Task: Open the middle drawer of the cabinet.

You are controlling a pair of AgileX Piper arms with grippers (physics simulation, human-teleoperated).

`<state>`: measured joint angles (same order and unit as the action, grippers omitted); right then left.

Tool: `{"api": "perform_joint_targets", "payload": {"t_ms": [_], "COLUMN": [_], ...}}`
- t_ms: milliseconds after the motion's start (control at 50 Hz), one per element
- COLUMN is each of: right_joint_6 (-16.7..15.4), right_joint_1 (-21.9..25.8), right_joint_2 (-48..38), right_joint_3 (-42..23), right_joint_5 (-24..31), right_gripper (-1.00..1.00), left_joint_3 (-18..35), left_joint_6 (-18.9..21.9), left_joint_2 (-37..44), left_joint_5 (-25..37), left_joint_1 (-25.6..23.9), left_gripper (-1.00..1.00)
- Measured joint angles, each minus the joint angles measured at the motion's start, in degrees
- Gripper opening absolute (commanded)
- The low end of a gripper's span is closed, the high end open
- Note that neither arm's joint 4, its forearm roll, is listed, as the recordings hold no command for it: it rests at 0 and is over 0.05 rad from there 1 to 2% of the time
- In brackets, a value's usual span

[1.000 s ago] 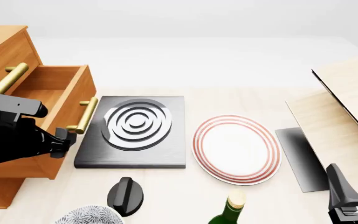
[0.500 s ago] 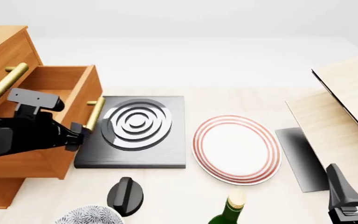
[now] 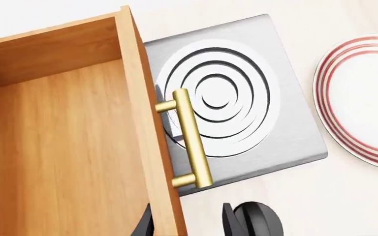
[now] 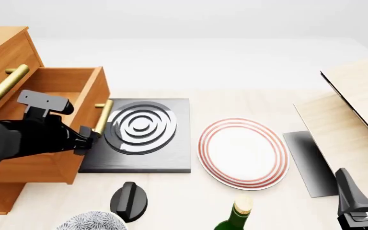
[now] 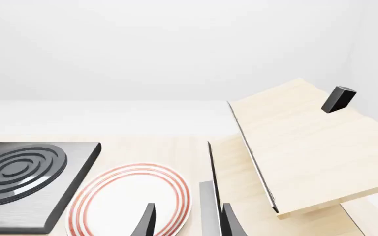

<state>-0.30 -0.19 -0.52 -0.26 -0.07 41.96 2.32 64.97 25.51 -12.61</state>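
Observation:
The orange-brown cabinet (image 4: 5, 48) stands at the far left. Its middle drawer (image 4: 75, 88) is pulled well out over the table, showing a bare wooden inside (image 3: 64, 147). The drawer's brass bar handle (image 3: 192, 145) faces the dark slab. My left gripper (image 4: 85, 136) sits at the near end of the drawer front, just past the handle (image 4: 102, 117). In the left wrist view its fingers (image 3: 232, 223) are spread, with the front panel's edge between them; it is open. My right gripper (image 5: 187, 221) hangs open at the front right, holding nothing.
A dark slab with concentric rings (image 4: 139, 129) lies right beside the drawer front. A red-ringed plate (image 4: 243, 152) is in the middle, with a black knob (image 4: 130, 200), a patterned bowl (image 4: 91, 221) and a green bottle (image 4: 235, 218) near the front. Pale wooden boards (image 4: 356, 124) stand at right.
The middle drawer has slid further out to the right, and my left gripper has moved right with its front. The right arm has stayed still.

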Motion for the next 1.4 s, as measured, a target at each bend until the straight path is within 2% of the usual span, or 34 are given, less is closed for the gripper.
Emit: {"api": "perform_joint_targets", "payload": {"t_ms": [1400], "right_joint_6": [0.0], "right_joint_1": [0.0], "right_joint_2": [0.0], "right_joint_3": [0.0], "right_joint_5": [0.0], "right_gripper": [1.0], "left_joint_3": [1.6], "left_joint_6": [-1.2], "left_joint_2": [1.7], "left_joint_5": [0.7], "left_joint_1": [-6.1], "left_gripper": [1.0]}}
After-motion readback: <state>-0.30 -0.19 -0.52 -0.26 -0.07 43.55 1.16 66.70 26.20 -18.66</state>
